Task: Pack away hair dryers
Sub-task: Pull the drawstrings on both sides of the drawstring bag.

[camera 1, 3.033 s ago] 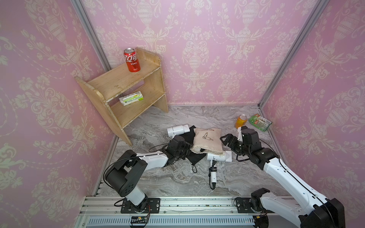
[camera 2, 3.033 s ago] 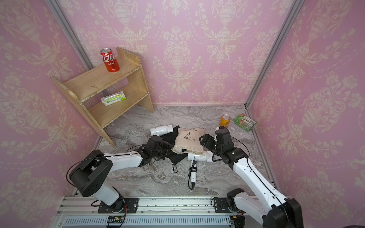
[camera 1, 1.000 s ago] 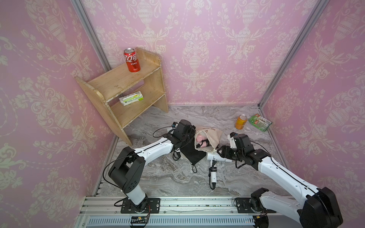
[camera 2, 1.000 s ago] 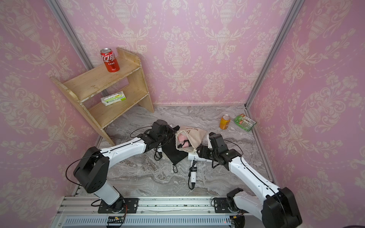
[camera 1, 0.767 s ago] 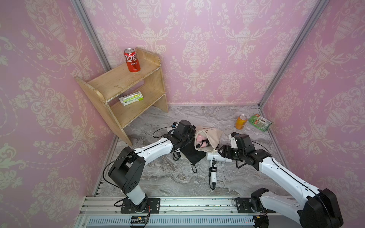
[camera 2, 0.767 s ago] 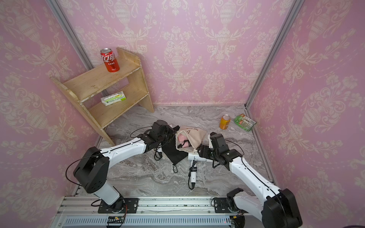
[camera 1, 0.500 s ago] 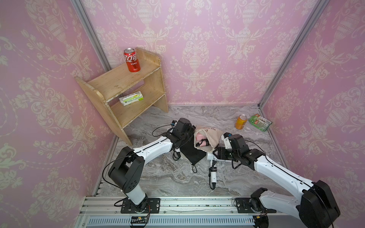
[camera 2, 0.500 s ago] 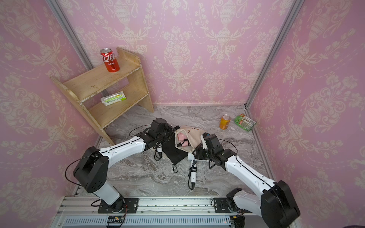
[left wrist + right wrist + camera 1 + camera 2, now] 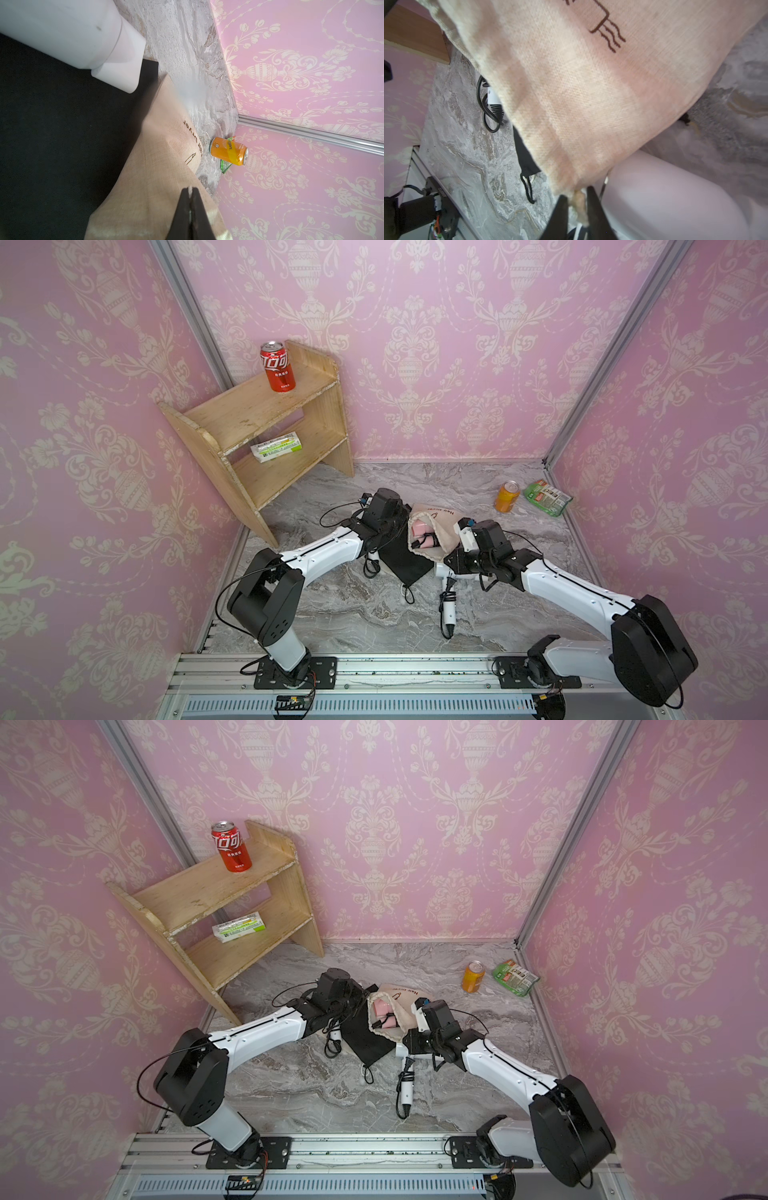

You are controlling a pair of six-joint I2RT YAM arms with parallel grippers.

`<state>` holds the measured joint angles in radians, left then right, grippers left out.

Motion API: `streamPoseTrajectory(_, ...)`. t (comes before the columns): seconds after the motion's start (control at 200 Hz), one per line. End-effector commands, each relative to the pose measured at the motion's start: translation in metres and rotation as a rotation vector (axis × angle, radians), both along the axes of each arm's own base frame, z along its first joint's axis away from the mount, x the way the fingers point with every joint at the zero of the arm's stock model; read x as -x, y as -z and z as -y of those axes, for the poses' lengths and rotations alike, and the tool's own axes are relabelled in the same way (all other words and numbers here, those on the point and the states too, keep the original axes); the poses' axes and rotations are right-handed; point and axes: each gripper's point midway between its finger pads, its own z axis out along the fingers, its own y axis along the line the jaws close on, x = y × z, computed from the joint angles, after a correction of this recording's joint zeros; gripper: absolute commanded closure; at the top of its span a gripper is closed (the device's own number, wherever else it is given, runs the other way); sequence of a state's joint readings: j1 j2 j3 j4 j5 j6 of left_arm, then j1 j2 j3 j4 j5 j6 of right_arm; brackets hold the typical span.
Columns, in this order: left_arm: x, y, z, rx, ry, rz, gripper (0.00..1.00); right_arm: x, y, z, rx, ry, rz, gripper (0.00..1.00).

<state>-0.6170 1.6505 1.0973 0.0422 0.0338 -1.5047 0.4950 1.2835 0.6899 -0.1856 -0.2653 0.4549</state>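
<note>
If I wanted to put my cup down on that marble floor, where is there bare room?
Bare marble lies between the front rail and the black pouch, beside the white dryer's plug. Another strip runs along the back wall, from the wooden shelf to the orange can. It is crowded around the beige pouch.

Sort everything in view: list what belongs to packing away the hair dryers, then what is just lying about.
For the job: pink dryer, sitting in the open beige pouch; white dryer; second white dryer; black pouch.

Lying about: wooden shelf, red can, green-and-white box, orange can, green packet.
</note>
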Motion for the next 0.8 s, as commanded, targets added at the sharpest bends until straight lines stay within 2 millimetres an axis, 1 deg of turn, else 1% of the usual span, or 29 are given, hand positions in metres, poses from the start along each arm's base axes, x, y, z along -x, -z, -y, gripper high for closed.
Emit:
streamPoseTrajectory(0.0,-0.009,-0.005,-0.005,-0.027,-0.015,0.029,1.0,-0.001,-0.009,-0.005,-0.009,-0.014,0.014,1.0)
streamPoseTrajectory(0.225,-0.014,-0.01,-0.015,-0.047,-0.029,0.045,1.0,0.005,-0.016,0.02,0.083,0.048,0.021,1.0)
streamPoseTrajectory(0.415,-0.019,-0.017,-0.031,-0.074,-0.054,0.063,1.0,0.007,-0.024,0.034,0.094,0.073,0.01,1.0)
streamPoseTrajectory(0.51,-0.022,-0.017,-0.039,-0.082,-0.068,0.065,1.0,0.008,-0.027,0.042,0.087,0.088,0.006,1.0)
streamPoseTrajectory(0.59,-0.024,-0.019,-0.044,-0.084,-0.076,0.07,1.0,0.006,-0.029,0.053,0.097,0.116,0.005,1.0)
streamPoseTrajectory(0.706,-0.029,-0.025,-0.052,-0.09,-0.087,0.082,1.0,-0.001,-0.033,0.075,0.144,0.193,-0.002,1.0)
streamPoseTrajectory(0.796,-0.033,-0.036,-0.056,-0.098,-0.09,0.101,1.0,-0.013,-0.047,0.092,0.155,0.27,0.018,1.0)
